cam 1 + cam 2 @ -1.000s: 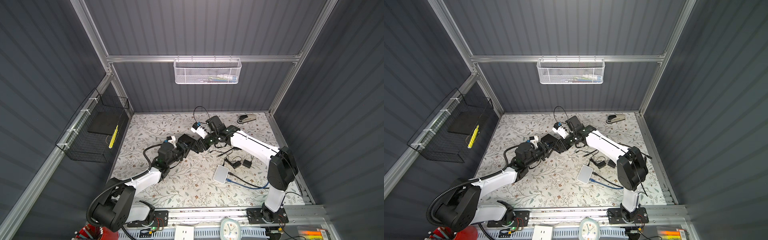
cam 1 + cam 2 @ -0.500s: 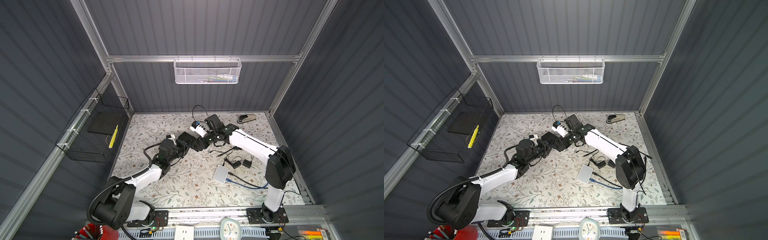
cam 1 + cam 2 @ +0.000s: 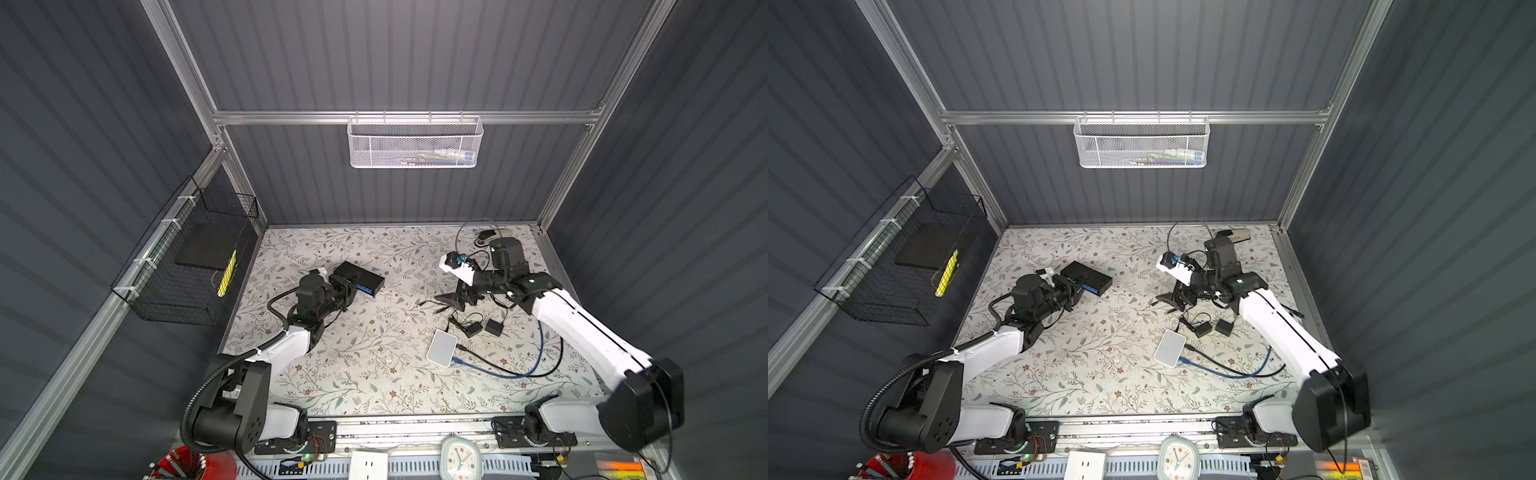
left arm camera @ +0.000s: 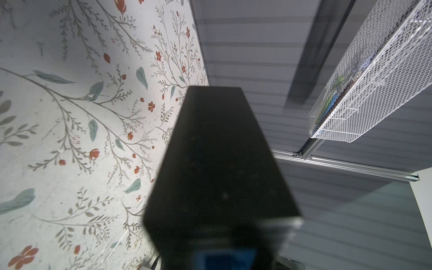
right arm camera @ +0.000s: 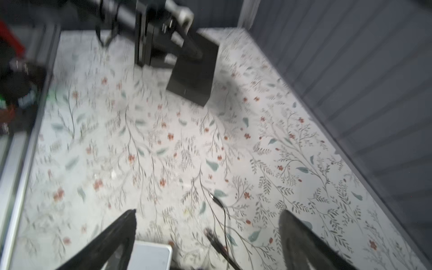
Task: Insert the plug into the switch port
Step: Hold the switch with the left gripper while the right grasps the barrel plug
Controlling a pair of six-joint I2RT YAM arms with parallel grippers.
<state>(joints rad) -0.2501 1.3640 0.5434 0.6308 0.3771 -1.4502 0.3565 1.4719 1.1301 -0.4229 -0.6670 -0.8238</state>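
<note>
At the left of the worktop [image 3: 374, 386], the left gripper [image 3: 348, 289] is closed on one end of the black switch [image 3: 360, 277]. The right gripper [image 5: 208, 212] hovers with jaws spread wide, holding nothing, above the plug [image 5: 214, 196], which lies on the worktop at the tip of a thin black cable [image 5: 225, 214], well apart from the switch.

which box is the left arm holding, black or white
The black rectangular switch, in the jaws of the left gripper; the white square box lies free.
</note>
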